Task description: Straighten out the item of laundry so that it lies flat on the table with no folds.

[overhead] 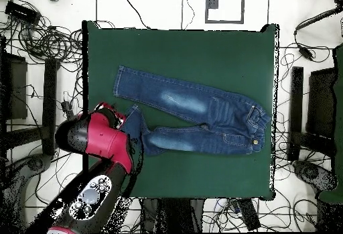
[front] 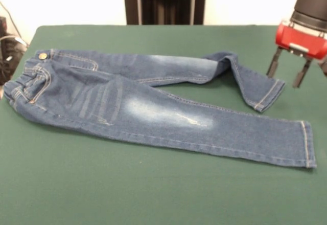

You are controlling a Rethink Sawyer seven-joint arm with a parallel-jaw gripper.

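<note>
the red and black tool (front: 287,72), its two dark prongs spread apart and gripping nothing, hangs above the green tabletop (front: 153,194) just beside the folded cuff of the jeans (front: 153,107). the small faded denim pair, tan-stitched with a brass button (front: 43,56) at the gathered elastic waist, lies across the middle of the cloth-covered surface. one leg runs out flat and straight; the other is doubled back on itself near the hem. wide bare green cloth surrounds the garment on every side but the waistband's, out to the rounded corners.
</note>
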